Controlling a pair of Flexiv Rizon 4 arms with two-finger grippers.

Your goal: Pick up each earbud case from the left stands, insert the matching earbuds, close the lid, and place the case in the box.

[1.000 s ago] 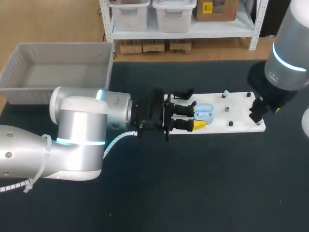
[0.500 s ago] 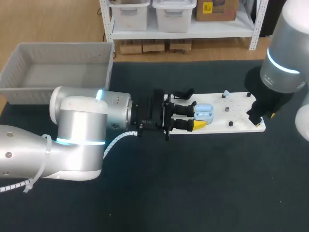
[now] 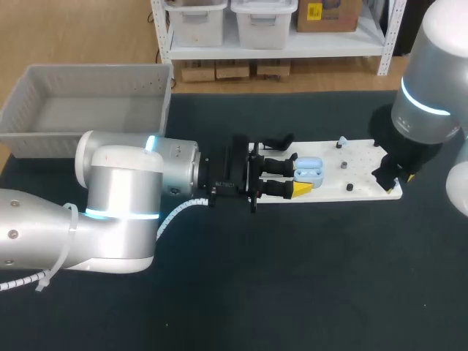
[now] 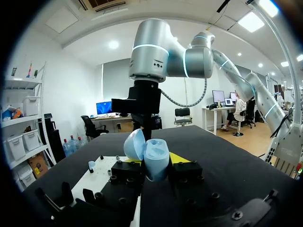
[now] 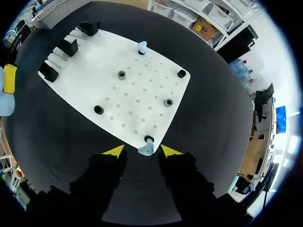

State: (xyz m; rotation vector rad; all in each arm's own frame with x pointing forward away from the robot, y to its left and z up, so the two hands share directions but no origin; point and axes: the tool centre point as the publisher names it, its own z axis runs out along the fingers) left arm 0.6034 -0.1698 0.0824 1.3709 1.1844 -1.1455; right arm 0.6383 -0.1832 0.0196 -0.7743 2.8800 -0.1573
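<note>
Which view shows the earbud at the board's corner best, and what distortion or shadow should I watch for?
Right wrist view: evenly lit and sharp, the earbud plain between the right gripper's open tips, though fisheye curves the white board. Head view: undistorted, but the right arm hides that corner. Left wrist view: the earbud case is sharp, fisheye bulges everything around it.

readable text: none can be made out on the table's things.
earbud case [image 4: 156, 158]: a plain blue shell is shown, unmarked.
white board [image 5: 132, 90]: only holes and pegs are seen, no lettering.
grey box [image 3: 88, 102]: no label is seen.
</note>
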